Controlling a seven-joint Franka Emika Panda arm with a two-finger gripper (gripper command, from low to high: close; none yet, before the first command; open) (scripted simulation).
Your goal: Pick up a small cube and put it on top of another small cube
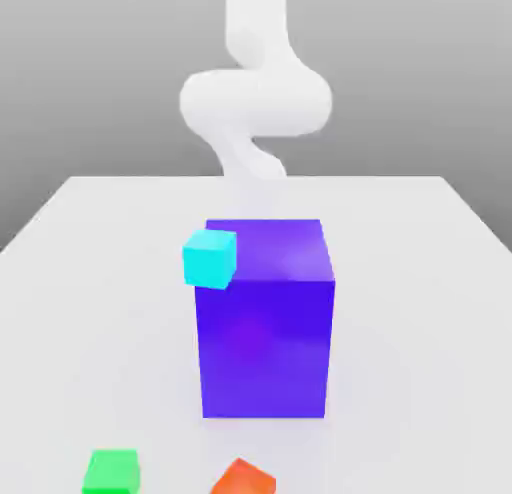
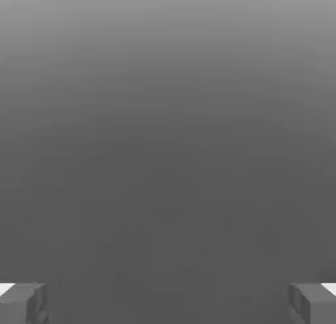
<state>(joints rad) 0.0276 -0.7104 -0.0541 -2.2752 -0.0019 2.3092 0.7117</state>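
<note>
Claw (image 2: 168, 303) spread wide and empty, fingertips (image 2: 23, 303) framing bare grey, nothing between them, cyan cube (image 1: 210, 258) hanging against the big blue block's (image 1: 265, 322) upper corner, green cube (image 1: 111, 472) and orange cube (image 1: 243, 478) on the white table (image 1: 420, 312), white arm (image 1: 256, 92) behind the block.

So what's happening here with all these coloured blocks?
A white robot arm at the table's far side holds nothing; its tool is open. A big purple block stands mid-table, with a small cyan cube at its upper corner. A green cube and an orange cube lie nearer. Nothing is stacked yet.
</note>
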